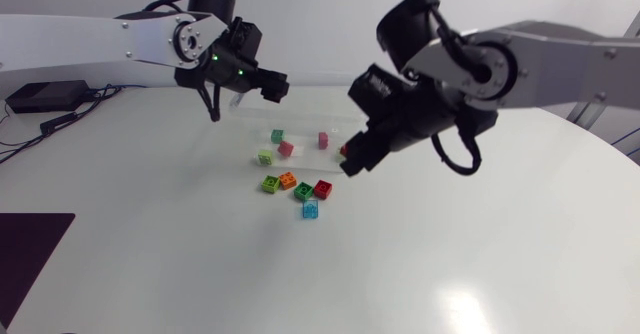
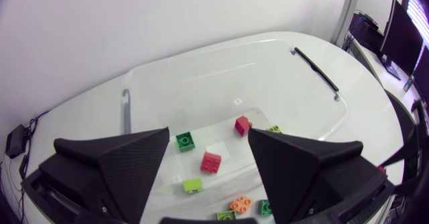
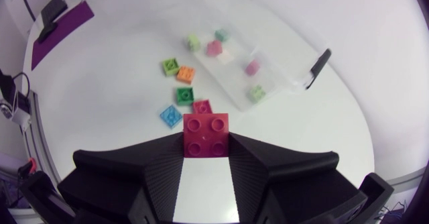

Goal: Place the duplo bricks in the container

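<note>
I see clear, smooth plastic on the container (image 2: 234,76), a glossy plastic red brick (image 3: 206,135), my matt black right gripper (image 3: 206,151), and a glossy white table (image 1: 450,264) with glare at 5 o'clock.

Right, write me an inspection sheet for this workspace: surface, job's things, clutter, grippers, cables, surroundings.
Surface: white table, no spills seen.
Job's things: clear container with several bricks inside. Loose beside it: lime brick, orange brick, green brick, loose red brick, blue brick.
Clutter: dark mat and black box at the table's left side.
Grippers: left gripper open and empty above the container; right gripper shut on the held red brick.
Cables: black leads by the box; cable loop on the right arm.
Surroundings: white wall and computer monitors beyond the table.
</note>
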